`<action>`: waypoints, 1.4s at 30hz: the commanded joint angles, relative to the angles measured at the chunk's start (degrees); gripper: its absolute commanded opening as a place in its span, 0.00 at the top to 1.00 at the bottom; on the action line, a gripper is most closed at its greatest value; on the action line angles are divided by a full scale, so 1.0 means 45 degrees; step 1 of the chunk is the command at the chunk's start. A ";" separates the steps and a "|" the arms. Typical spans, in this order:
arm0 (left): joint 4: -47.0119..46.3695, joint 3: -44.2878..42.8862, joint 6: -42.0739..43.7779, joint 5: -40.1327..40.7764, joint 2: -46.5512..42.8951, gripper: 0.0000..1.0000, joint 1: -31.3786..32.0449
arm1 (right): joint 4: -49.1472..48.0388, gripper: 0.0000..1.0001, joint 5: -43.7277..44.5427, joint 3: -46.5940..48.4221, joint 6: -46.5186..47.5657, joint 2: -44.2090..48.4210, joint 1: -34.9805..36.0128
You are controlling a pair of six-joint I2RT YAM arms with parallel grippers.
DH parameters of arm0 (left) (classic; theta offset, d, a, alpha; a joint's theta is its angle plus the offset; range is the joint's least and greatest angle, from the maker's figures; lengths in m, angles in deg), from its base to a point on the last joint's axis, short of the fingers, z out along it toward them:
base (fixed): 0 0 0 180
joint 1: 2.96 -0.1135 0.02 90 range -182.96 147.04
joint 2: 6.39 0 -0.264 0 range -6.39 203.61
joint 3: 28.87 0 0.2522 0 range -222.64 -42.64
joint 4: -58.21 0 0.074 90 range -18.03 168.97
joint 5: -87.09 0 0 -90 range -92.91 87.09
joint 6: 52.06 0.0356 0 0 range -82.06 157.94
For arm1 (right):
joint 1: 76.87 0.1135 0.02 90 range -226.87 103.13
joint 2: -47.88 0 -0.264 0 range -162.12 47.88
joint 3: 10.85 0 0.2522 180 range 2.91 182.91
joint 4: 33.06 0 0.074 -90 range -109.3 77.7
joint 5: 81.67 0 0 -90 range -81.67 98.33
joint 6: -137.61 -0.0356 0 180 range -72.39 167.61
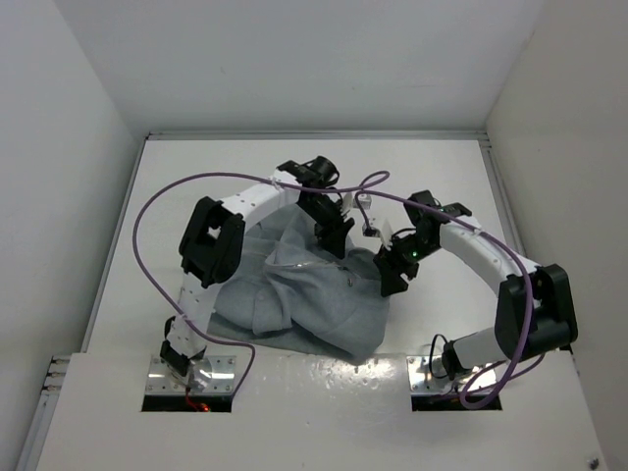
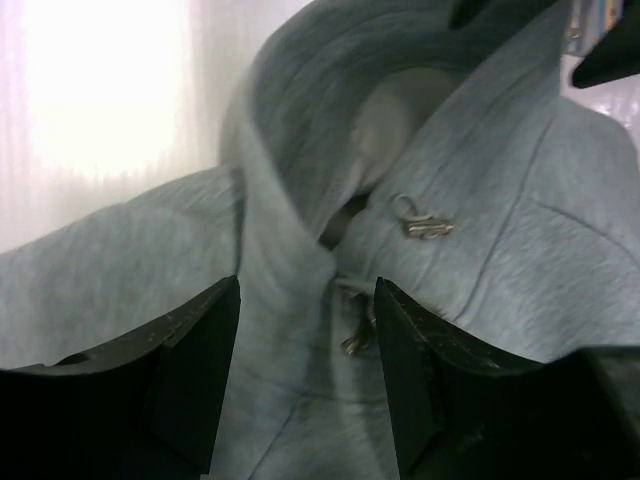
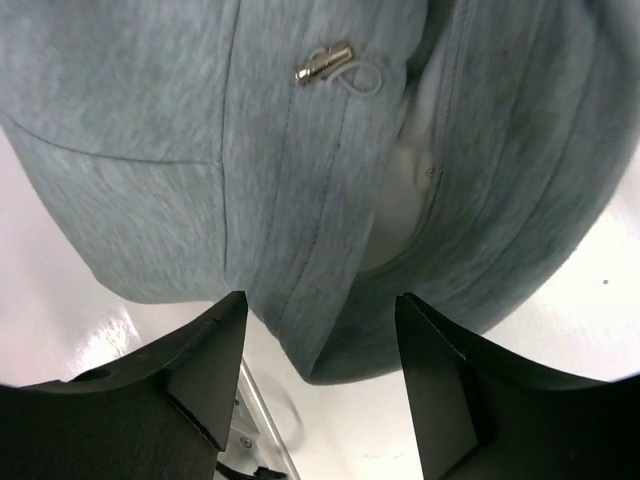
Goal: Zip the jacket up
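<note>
The light grey jacket (image 1: 304,304) lies crumpled on the white table (image 1: 196,186) between my two arms. My left gripper (image 1: 336,235) hovers at its far edge, open. In the left wrist view the jacket's front (image 2: 520,270) lies just beyond the left gripper (image 2: 307,300), with a small metal zipper pull (image 2: 358,340) beside the right finger (image 2: 410,380). A metal clasp on a cord (image 2: 428,228) sits below the stand-up collar (image 2: 330,90). My right gripper (image 1: 394,275) is open too. The collar's folded edge (image 3: 330,350) hangs between the right gripper (image 3: 320,305) fingers, untouched. The clasp (image 3: 323,63) and white lining (image 3: 400,190) show above.
Purple cables (image 1: 147,211) loop from both arms over the table's left and far side. White enclosure walls (image 1: 59,147) stand on three sides. A raised white ledge (image 1: 314,392) runs along the near edge by the arm bases.
</note>
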 commanded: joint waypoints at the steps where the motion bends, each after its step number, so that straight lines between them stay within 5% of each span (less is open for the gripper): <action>1: -0.0085 -0.0023 0.0031 -0.1088 -0.0360 0.37 0.0282 | -0.0214 0.39 0.0293 -0.0339 0.0568 0.0056 0.0323; 8: -0.1530 0.0698 -0.0691 -0.0776 -0.0105 0.38 0.0692 | -0.0507 0.50 0.0820 -0.0711 0.0724 -0.0119 0.0734; 11: -0.1900 0.0854 -0.0983 -0.0270 0.0187 0.53 0.0693 | -0.0527 0.77 0.1014 -0.0750 0.0900 -0.0275 0.0851; 16: -0.3540 0.1479 -0.2000 0.0785 0.0033 0.67 0.0693 | -0.0215 1.00 0.1192 -0.0809 0.1271 -0.0101 0.0813; 21: -0.5729 0.1289 -0.3774 0.1275 -0.0203 1.00 0.0071 | 0.0234 1.00 0.1269 -0.1607 0.2322 0.1634 0.0405; 24: -0.6685 0.0236 -0.4888 0.0828 -0.0087 1.00 -0.0729 | 0.0409 1.00 0.1250 -0.1998 0.2870 0.2864 -0.0024; 29: -0.9905 -0.0998 -0.9924 -0.0384 -0.0085 1.00 -0.2079 | -0.0270 1.00 0.1737 -0.2721 0.3284 0.4934 -0.0378; 37: -1.3577 -0.0906 -1.5170 -0.0289 0.0653 1.00 -0.3503 | -0.6008 1.00 0.4021 -0.6799 0.3185 0.7402 -0.0945; 39: -1.6318 -0.0455 -1.7150 -0.0810 0.1220 1.00 -0.3623 | -0.6171 1.00 0.4530 -0.6864 0.3205 0.7031 -0.1158; 42: -1.5851 -0.1115 -1.5334 -0.1108 0.1691 0.95 -0.3234 | -0.5336 1.00 0.4318 -0.5988 0.2290 0.5723 -0.2054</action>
